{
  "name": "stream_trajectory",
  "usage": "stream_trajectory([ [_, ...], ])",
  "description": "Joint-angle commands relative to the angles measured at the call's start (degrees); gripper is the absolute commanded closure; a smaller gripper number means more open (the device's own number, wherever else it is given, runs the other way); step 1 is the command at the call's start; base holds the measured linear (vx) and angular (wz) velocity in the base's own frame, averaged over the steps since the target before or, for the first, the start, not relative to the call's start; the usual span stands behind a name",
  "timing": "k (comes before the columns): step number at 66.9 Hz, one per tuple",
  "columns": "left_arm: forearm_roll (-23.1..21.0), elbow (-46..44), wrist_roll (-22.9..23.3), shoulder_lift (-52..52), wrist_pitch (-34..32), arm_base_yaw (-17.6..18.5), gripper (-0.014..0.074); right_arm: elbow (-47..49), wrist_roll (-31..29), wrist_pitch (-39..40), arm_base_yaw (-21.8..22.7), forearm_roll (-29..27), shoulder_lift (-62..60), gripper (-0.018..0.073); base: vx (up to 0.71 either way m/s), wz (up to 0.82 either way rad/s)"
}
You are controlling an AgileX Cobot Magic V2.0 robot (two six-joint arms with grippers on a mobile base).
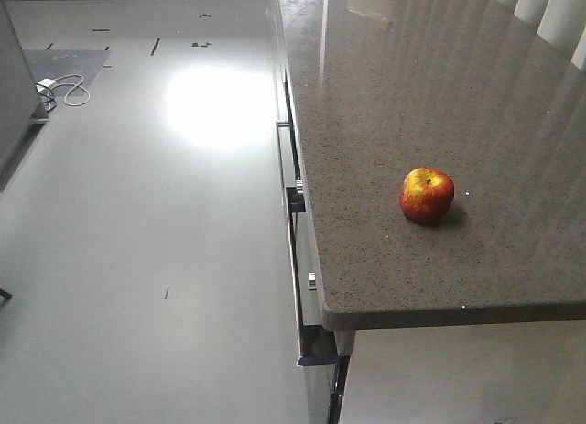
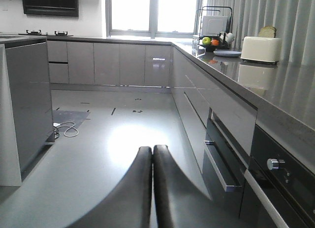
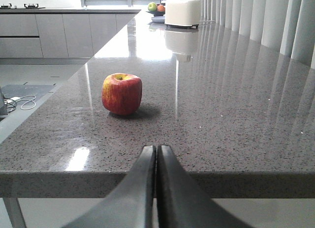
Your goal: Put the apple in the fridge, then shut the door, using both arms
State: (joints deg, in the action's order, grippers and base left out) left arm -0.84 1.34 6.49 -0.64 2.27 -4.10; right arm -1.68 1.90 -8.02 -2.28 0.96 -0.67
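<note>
The apple point(image 1: 427, 194), red with yellow patches, rests upright on the speckled grey countertop point(image 1: 412, 94) near its front left corner. In the right wrist view the apple point(image 3: 122, 93) lies ahead and slightly left of my right gripper point(image 3: 156, 147), which is shut and empty, just short of the counter's edge. My left gripper point(image 2: 152, 148) is shut on nothing, low over the floor beside the drawers. A tall dark grey panel with a white edge point(image 2: 27, 100) at far left looks like the fridge's outside. Whether the door is open I cannot tell.
Drawer fronts with metal handles point(image 1: 295, 200) run under the counter's left edge, and an oven knob point(image 2: 272, 163) sits close on the right. A white toaster point(image 3: 182, 12) and a fruit bowl point(image 2: 210, 42) stand far back. A white cable point(image 1: 64, 90) lies on the floor.
</note>
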Motion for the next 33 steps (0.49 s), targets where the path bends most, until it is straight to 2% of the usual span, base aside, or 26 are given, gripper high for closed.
stream_trajectory([
  [1,-0.32,-0.95,0.2,-0.91,-4.39,0.05,0.0603,0.27,-0.29,4.32,0.2,0.42,-0.61,0.0562,0.0,0.0],
  [23,-0.32,-0.95,0.2,-0.91,-4.39,0.05,0.0603,0.27,-0.29,4.6,0.2,0.42,-0.61,0.0562,0.0,0.0],
  [33,-0.32,-0.95,0.2,-0.91,-4.39,0.05,0.0603,0.27,-0.29,7.33,0.2,0.24,-0.61,0.0562,0.0,0.0],
])
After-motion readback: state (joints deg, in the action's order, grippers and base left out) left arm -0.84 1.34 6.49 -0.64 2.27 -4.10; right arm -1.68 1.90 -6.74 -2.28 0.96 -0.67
